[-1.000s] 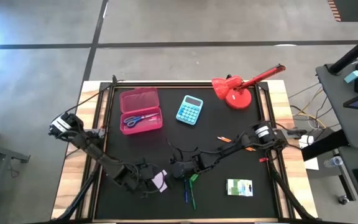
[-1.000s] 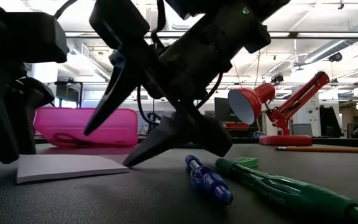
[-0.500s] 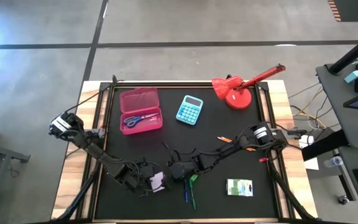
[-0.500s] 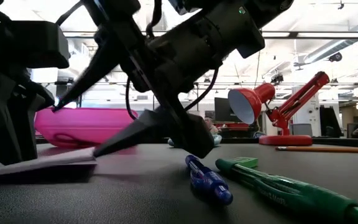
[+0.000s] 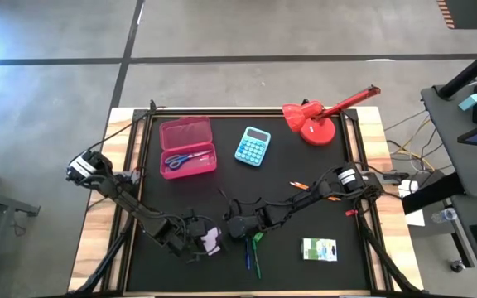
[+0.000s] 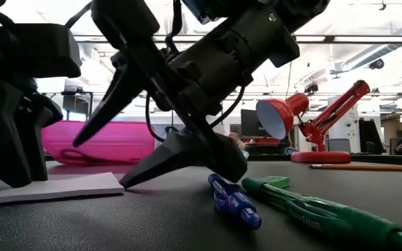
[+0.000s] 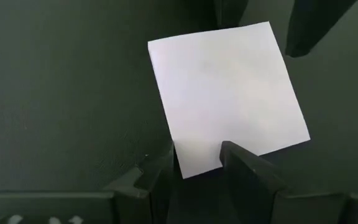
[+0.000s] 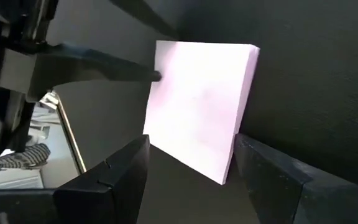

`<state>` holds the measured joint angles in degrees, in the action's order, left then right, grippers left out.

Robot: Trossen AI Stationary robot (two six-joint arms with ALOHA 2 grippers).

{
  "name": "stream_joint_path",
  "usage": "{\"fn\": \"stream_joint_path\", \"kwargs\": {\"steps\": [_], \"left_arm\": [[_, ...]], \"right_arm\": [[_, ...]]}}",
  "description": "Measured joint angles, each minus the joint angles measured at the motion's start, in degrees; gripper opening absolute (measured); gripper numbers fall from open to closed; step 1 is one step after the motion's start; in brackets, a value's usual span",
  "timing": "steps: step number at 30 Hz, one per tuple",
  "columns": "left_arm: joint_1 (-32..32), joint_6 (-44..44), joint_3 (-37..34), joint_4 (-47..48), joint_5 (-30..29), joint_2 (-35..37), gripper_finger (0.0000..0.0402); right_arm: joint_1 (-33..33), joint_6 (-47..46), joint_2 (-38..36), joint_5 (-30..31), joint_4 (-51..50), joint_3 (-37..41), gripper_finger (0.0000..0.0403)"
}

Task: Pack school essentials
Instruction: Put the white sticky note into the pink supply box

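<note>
Near the table's front edge: a white-green packet [image 5: 319, 248], untouched, well right of the action. To its left, a blue pen [image 6: 234, 201] and a green pen [image 6: 313, 209] lay side by side, long axes running front to back.

Centre front: the pale pink note pad [image 5: 213, 241] lay on the black mat between the two grippers. The left gripper [image 5: 197, 242] was at the pad's left edge, fingers part-spread and straddling that edge; in its wrist view one finger [image 7: 244, 168] sat over the pad's near side. Whether it was truly pinching the pad I could not tell. The right gripper [image 5: 237, 228] stood just right of the pad, fingers spread wide, the pad directly ahead between them in its own wrist view. Left gripper the nearer of the two. The pad is square, so no long axis to speak of.

Against the earlier frames: the pad lay flatter than half a second ago, when its edge was lifted; the right gripper had shifted a little.

Farther back: an orange pencil [image 5: 297, 185] beside the right arm. Farthest: scissors [image 5: 185, 158] already in the pink box [image 5: 187, 146], a calculator [image 5: 253, 146] and a red lamp [image 5: 315, 121].
</note>
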<state>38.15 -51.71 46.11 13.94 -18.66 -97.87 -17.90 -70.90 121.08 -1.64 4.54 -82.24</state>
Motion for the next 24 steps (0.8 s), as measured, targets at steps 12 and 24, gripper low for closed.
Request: {"fn": "stream_joint_path", "kwargs": {"steps": [12,24], "left_arm": [[-0.4,-0.5,0.0,0.0,1.8,-1.4,0.0123],[-1.7,-0.4,0.0,-4.7,1.9,-1.3,0.0123]], "right_arm": [[-2.3,-5.8,0.0,-0.6,-1.6,-0.1,0.0228],[-2.9,-3.0,0.0,0.7,0.0,-0.1,0.0228]]}}
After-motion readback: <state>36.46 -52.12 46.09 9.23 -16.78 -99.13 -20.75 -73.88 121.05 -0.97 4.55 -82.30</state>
